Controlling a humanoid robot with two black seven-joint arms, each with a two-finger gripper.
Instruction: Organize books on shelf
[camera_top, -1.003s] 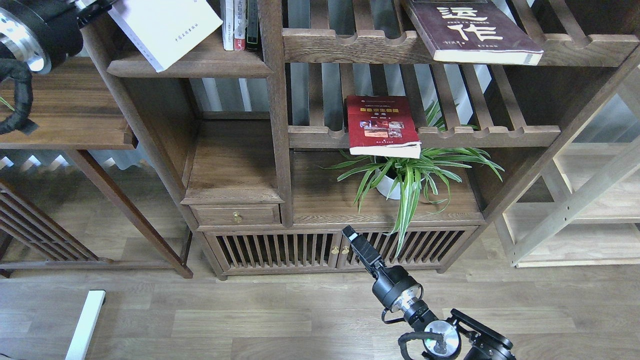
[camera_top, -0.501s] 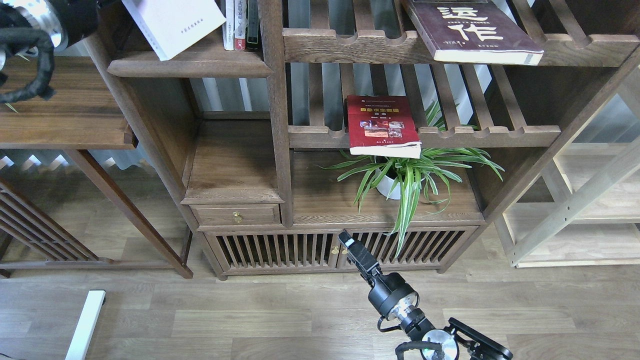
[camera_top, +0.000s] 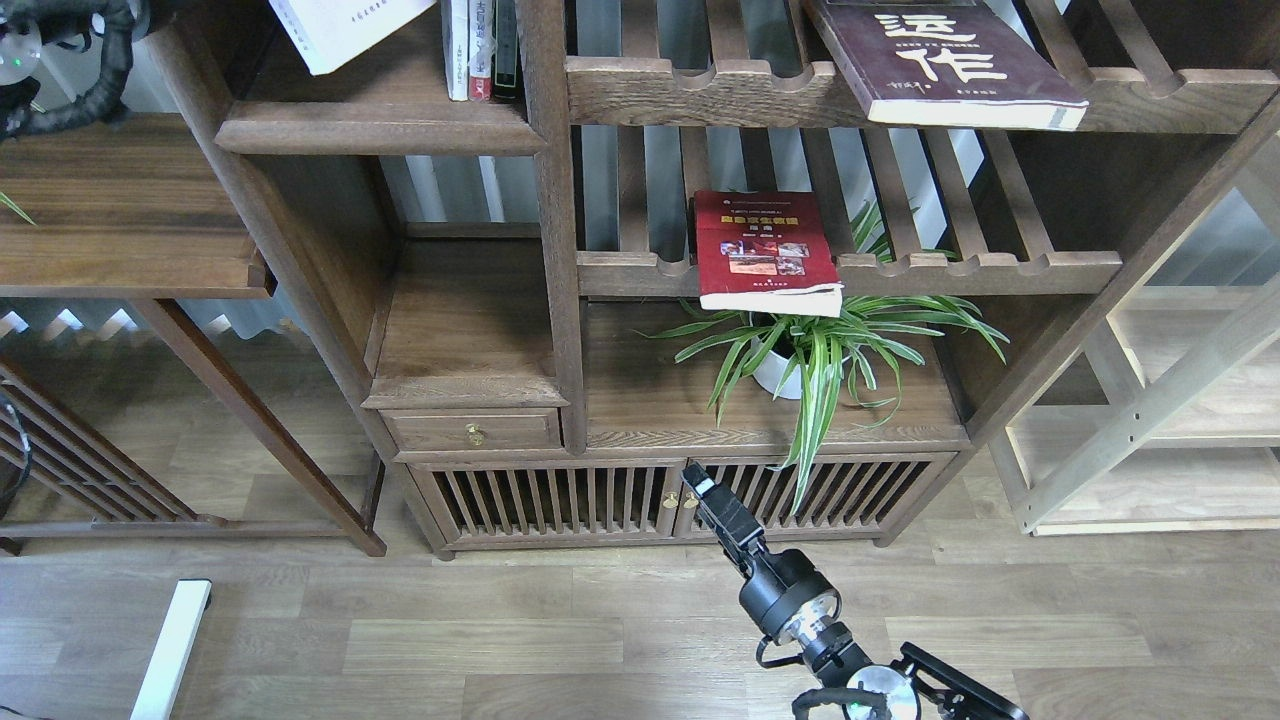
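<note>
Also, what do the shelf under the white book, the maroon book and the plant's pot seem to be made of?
The shelf looks like solid dark wood with a matte finish: grain lines run along its thick rounded front edge. The maroon book seems a paperback, with a slightly glossy cover and pale paper page edges. The pot is smooth and white, perhaps ceramic or plastic; leaves hide most of it.

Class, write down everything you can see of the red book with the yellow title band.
The red book is a paperback lying flat, cover up, on the lower slatted rack. Its glossy red cover carries a yellow title band and small photos below it. Its pale page edges face forward, and its front end juts past the rack's scalloped rail, above the potted plant. It sits slightly askew. No claw touches it.
</note>
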